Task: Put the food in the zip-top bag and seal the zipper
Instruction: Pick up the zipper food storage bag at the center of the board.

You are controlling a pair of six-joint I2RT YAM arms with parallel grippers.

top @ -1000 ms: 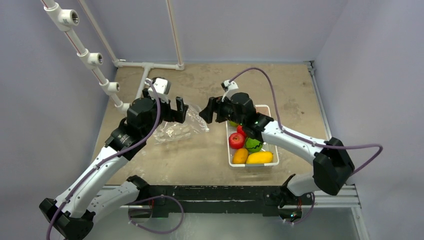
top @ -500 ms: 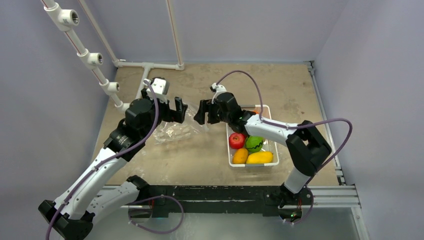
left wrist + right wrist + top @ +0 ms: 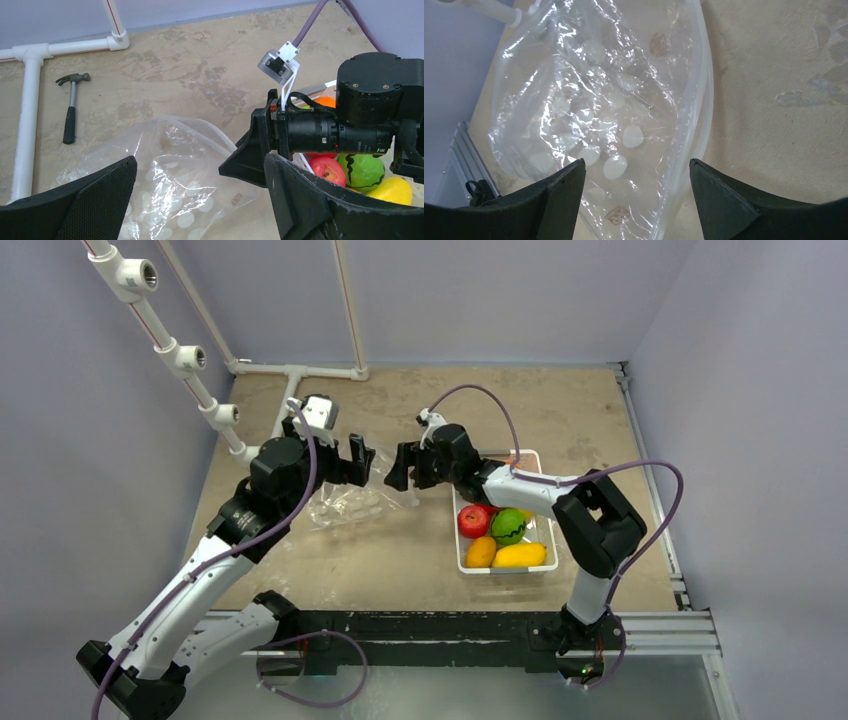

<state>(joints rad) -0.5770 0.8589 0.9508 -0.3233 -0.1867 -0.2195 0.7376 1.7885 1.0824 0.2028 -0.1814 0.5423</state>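
Top external: L gripper (image 3: 364,462) & R gripper (image 3: 397,466) jaws wide, empty, above zip-top bag (image 3: 345,506).

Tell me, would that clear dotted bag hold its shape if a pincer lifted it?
Probably not: the zip-top bag is thin, crinkled film slumped on the table, so it would likely sag and fold. Glossy, it may slip. It looks empty, so probably light.

Soft, even light is filling all views, shadows are falling faint on the table (image 3: 400,550). Glare is sparkling off the zip-top bag (image 3: 589,100); focus is looking sharp.
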